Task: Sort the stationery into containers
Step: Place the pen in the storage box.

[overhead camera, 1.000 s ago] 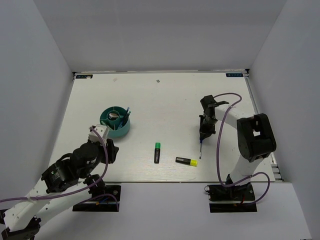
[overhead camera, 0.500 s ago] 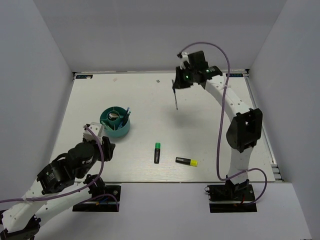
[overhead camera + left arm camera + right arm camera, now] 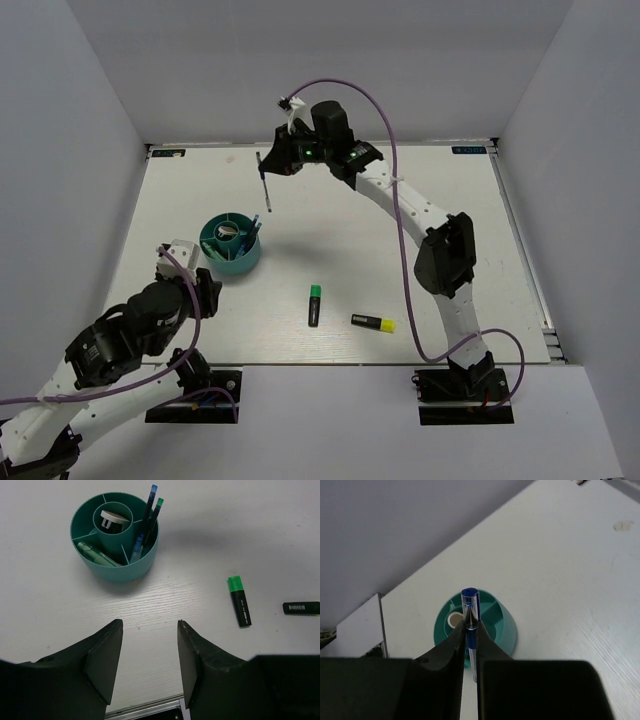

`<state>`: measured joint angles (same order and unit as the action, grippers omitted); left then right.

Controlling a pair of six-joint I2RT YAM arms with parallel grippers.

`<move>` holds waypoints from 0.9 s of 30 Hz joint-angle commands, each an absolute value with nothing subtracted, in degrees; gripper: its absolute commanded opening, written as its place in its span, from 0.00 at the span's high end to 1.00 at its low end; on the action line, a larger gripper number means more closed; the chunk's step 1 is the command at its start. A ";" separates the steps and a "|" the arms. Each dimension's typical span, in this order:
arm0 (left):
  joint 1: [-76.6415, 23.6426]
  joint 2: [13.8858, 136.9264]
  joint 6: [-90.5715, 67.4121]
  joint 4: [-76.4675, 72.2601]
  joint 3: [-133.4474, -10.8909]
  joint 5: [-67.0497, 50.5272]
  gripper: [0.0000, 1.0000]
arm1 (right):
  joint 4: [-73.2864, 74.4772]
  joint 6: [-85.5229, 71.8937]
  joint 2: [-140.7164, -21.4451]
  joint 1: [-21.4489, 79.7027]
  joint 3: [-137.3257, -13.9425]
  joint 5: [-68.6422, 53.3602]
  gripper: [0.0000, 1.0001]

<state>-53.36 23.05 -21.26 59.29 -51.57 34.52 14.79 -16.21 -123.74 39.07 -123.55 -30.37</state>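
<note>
My right gripper (image 3: 262, 166) is shut on a slim blue pen (image 3: 266, 188) and holds it upright, high over the table's far left part. In the right wrist view the blue pen (image 3: 470, 611) stands between the fingers, above the round teal organiser (image 3: 504, 624). The organiser (image 3: 232, 246) stands at the left and holds pens and small pieces (image 3: 145, 526). My left gripper (image 3: 148, 647) is open and empty near the front edge, short of the organiser (image 3: 120, 565). A green-black highlighter (image 3: 314, 305) and a yellow-black highlighter (image 3: 373, 323) lie on the table near the front.
White walls enclose the table on three sides. The table's front edge (image 3: 145, 706) lies just under my left fingers. The green-black highlighter (image 3: 239, 601) and the dark end of the yellow-black one (image 3: 301, 608) show at the right of the left wrist view.
My right arm has swung the blue pen up from the right side of the table and across to the far left, above the organiser. My left arm has drawn back a little.
</note>
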 commanded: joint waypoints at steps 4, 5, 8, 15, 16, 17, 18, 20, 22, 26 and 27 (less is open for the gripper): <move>-53.35 21.98 -21.97 63.02 -54.32 36.91 0.42 | -13.85 -22.50 -128.05 40.69 -123.40 -35.85 1.00; -53.18 21.89 -22.06 63.19 -54.23 37.18 0.42 | -15.54 -22.50 -128.75 40.87 -122.88 -36.38 1.00; -53.26 21.36 -22.32 63.19 -53.70 37.26 0.42 | -22.49 -21.62 -130.68 41.22 -121.47 -37.09 1.00; -53.35 21.36 -22.76 62.49 -52.12 37.35 0.42 | -23.55 -16.97 -135.70 42.45 -124.10 -36.83 1.00; -53.35 21.27 -22.94 62.32 -51.95 37.35 0.42 | -23.64 -15.92 -136.49 42.80 -124.01 -36.74 1.00; -53.35 21.10 -22.85 62.31 -51.60 37.35 0.42 | -23.82 -14.95 -136.76 42.80 -123.93 -36.74 1.00; -53.26 21.35 -23.03 62.40 -51.42 37.27 0.42 | -23.73 -14.85 -137.19 43.15 -124.01 -36.30 1.00; -53.35 21.01 -23.12 62.31 -51.07 37.44 0.42 | -23.82 -14.15 -138.25 43.33 -124.19 -36.47 1.00; -53.35 20.74 -23.38 62.31 -50.89 37.53 0.43 | -23.82 -14.06 -138.77 43.68 -124.19 -36.56 1.00; -53.35 20.13 -23.55 63.02 -50.63 37.70 0.43 | -23.64 -13.45 -139.30 44.21 -123.14 -37.88 1.00; -53.26 20.21 -23.64 62.76 -50.54 37.71 0.43 | -23.64 -13.10 -139.22 44.38 -122.87 -38.14 1.00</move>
